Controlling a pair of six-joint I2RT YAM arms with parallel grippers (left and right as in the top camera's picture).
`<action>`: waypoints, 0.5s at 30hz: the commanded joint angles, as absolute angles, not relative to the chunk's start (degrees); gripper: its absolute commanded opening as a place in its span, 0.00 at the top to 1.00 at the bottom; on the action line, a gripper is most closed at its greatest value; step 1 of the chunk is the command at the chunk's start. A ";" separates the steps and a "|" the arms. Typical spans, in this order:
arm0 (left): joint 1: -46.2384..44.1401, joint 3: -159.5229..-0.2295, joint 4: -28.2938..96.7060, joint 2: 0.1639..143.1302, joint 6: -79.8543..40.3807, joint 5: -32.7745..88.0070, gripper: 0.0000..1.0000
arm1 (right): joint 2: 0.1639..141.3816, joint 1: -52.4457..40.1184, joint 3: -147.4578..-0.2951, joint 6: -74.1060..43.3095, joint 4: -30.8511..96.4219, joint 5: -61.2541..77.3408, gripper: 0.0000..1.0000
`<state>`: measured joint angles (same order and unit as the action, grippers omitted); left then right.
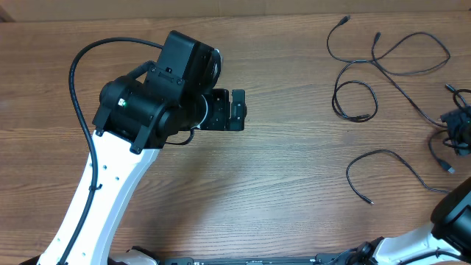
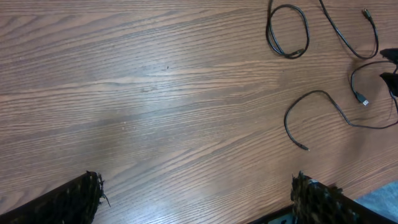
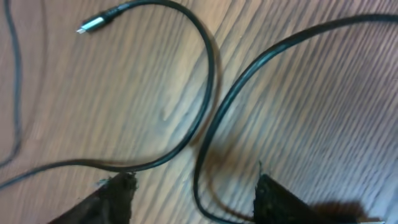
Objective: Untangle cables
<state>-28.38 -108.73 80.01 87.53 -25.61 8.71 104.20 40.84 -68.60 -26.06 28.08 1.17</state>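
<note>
Treat the cables [image 1: 383,151] as light, limp and thin. They will trail and snag on one another rather than hold a shape, and a smooth jacket is likely to slip through a loose pinch. They lie spread over the right of the overhead frame on the wooden table [image 1: 280,191], as several open loops and runs that gather more densely toward the right edge. Take hold on a bare stretch of cord just behind a plug end, where no other strand crosses. Avoid pinching the plug itself, and lift slowly so that any crossing shows before it tightens. The left gripper [image 1: 237,110] hangs at centre left of the overhead frame, well apart from every cord; its wrist view shows the fingers spread wide with nothing between them. The right gripper [image 3: 193,202] is low over the table with its jaws apart. One cord [image 3: 217,121] runs down into the gap between the fingers, and a second, ending in a silvery plug [image 3: 93,26] at upper left, curves close to the finger at lower left of that frame. Neither appears clamped, as far as this blurred view allows. The right edge of the overhead frame cuts off the right gripper and the strands beneath it, so you cannot count them there or tell which passes over which. The plug types are too small to read.
</note>
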 commanded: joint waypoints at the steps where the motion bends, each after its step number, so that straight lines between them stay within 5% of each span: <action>1: -28.12 -108.79 79.94 86.56 -26.39 8.36 0.01 | 106.94 40.86 -68.64 -25.43 27.20 -1.85 0.46; 6: -28.12 -108.79 79.94 86.56 -26.39 8.38 0.00 | 108.47 40.84 -68.64 -25.43 25.76 -1.21 0.47; 15: -28.12 -108.79 79.94 86.56 -26.39 8.36 0.00 | 108.57 40.86 -68.64 -25.41 26.28 -5.89 0.74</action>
<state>-28.38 -108.75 79.99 87.53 -25.61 8.71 108.36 40.84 -68.60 -25.78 26.06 -2.07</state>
